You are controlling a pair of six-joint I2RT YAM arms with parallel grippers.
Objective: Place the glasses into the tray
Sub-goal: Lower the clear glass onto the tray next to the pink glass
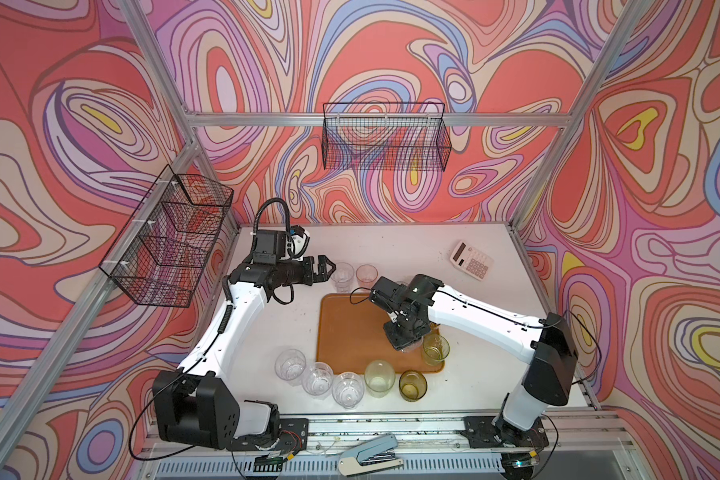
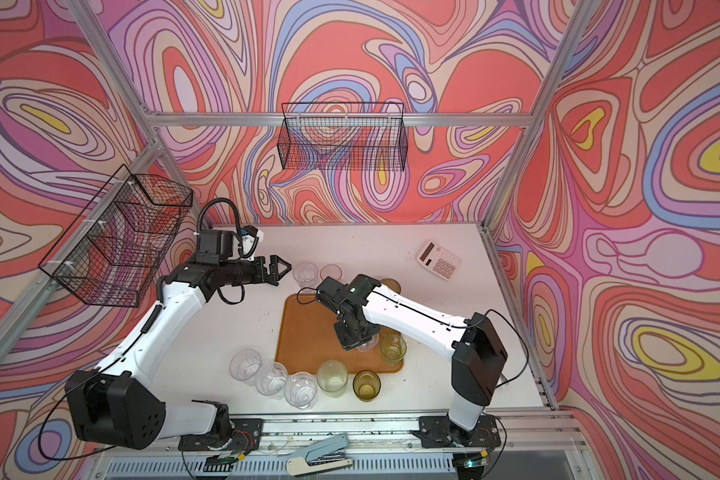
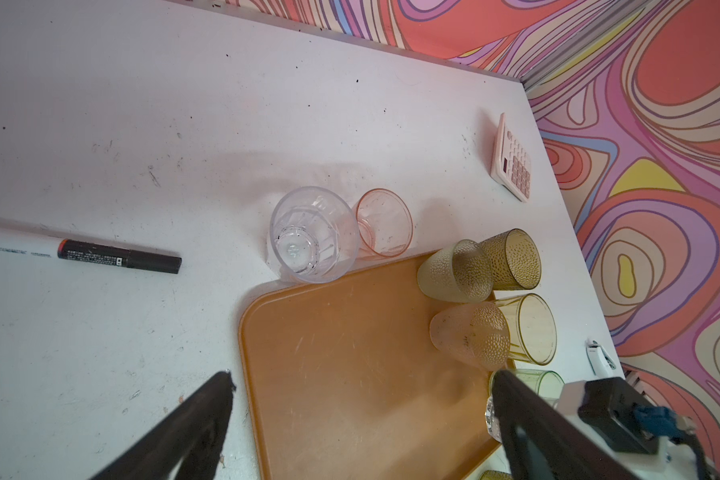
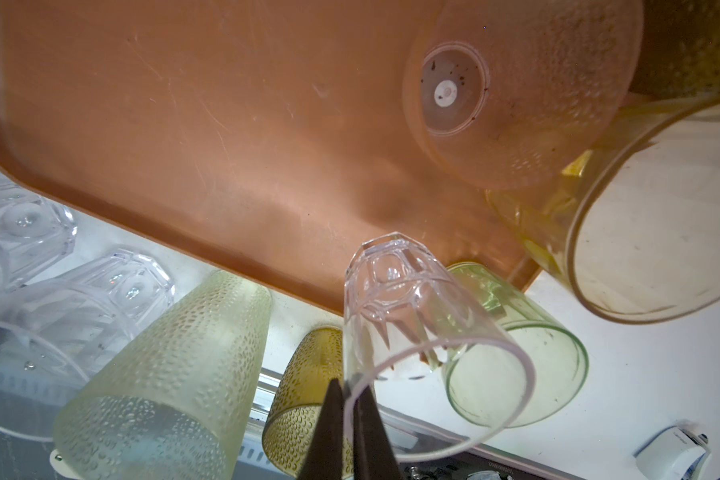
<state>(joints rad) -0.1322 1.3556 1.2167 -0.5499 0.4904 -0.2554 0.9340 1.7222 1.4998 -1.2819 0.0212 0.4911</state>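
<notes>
The orange-brown tray (image 1: 350, 328) lies mid-table. My right gripper (image 4: 347, 384) is shut on the rim of a clear faceted glass (image 4: 400, 299), held tilted just above the tray's near right corner (image 1: 412, 345). My left gripper (image 3: 362, 376) hangs open and empty over the tray's far left part, short of a clear glass (image 3: 312, 237) and a pink glass (image 3: 385, 222) on the table. Two dimpled glasses (image 3: 454, 270) stand upright in the tray. Three clear glasses (image 1: 317, 380), a pale green one (image 1: 380, 377) and an olive one (image 1: 413, 385) line the tray's near edge.
An amber glass (image 3: 512, 259), a yellow glass (image 3: 528, 328) and a green glass (image 1: 435, 350) stand right of the tray. A calculator (image 1: 472, 260) lies far right, a marker (image 3: 100, 251) far left, a stapler (image 1: 371, 457) at the front. Wire baskets (image 1: 385, 137) hang on the walls.
</notes>
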